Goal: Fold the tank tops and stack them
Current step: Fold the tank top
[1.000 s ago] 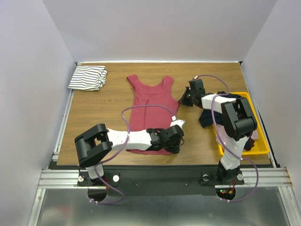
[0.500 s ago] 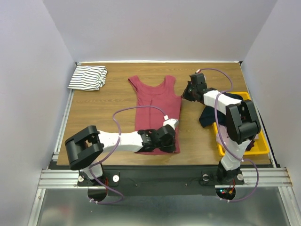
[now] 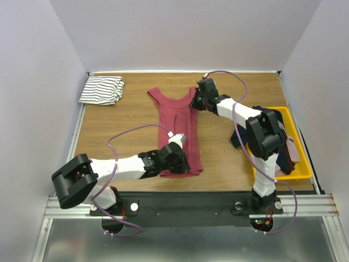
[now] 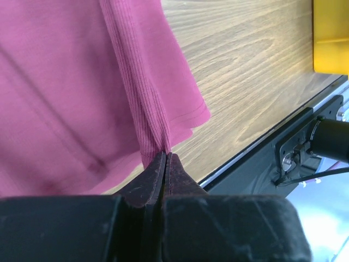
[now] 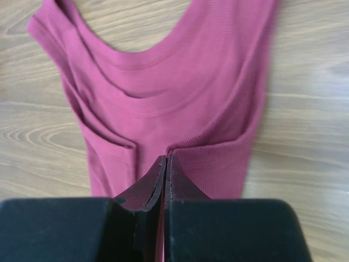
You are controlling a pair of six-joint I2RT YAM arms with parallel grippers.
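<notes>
Two sets of jaws are clenched on the dark red tank top (image 3: 175,117). Left gripper (image 3: 177,159) holds its 6 o'clock hem, right gripper (image 3: 196,102) its 1 o'clock ribbed edge.

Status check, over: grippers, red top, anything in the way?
Left gripper shut on red top at hem. Right gripper shut at its armhole. Right edge folded inward. Striped top folded far left, clear of path.

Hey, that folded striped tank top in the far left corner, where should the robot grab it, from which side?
Probably pinch the near edge of the striped tank top through all layers, coming down from its near side. It lies as a flat, compact bundle by the left edge of the table, with bare wood in front. The right gripper, shut on the red tank top, is nearer.
</notes>
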